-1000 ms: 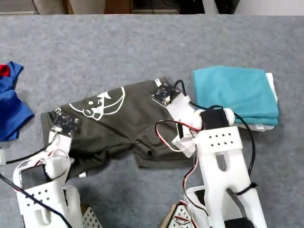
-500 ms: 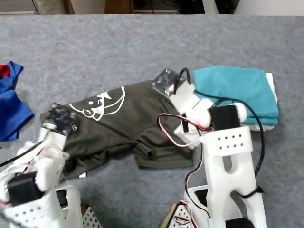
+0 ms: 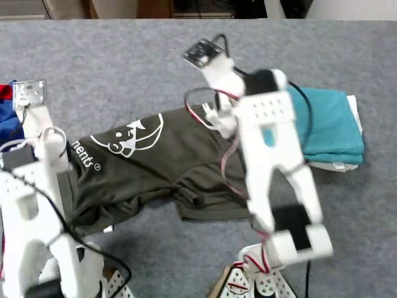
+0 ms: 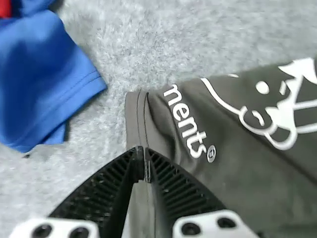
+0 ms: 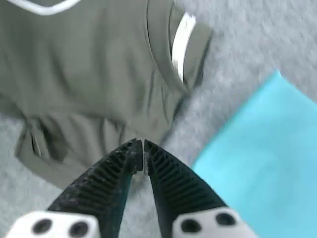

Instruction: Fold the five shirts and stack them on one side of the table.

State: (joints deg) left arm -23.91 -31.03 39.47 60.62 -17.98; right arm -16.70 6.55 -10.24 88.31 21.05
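While the olive shirt lies collar-rightward, left end effector and right end effector are closed, seemingly empty.

- Your blue shirt runs off the left edge, and the left arm covers part of it.
- The right arm hides the teal shirt's left side.
- The olive shirt's near-left corner is under the left arm.

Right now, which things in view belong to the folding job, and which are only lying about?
Belong to the job: olive shirt, spread out; blue shirt, crumpled; teal shirt, folded, on white cloth.
Lying about: grey table cover; furniture beyond the table.
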